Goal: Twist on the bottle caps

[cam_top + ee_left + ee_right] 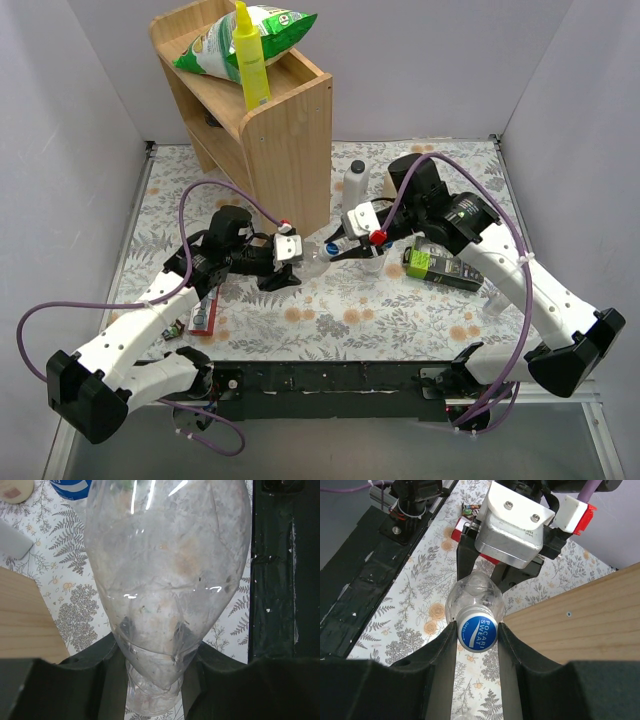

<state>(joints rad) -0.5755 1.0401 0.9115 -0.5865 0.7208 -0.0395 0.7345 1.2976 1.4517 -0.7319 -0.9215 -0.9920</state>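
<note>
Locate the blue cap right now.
Right wrist view: the blue cap sits on the mouth of the clear bottle, pinched by the right gripper, mid-table beside the wooden shelf; the left gripper holds its other end.

Your bottle [165,580] is thin clear plastic, glossy and creased, catching white glints. Its blue cap [478,634] is smooth plastic with white print. The right gripper [477,630] has matt black fingers [440,660]. The left gripper [481,582] carries a housing [512,527] of dull silvery metal. The shelf unit [295,130] shows pale, matt wood grain. The table cover [400,300] looks matt, fern-printed.
</note>
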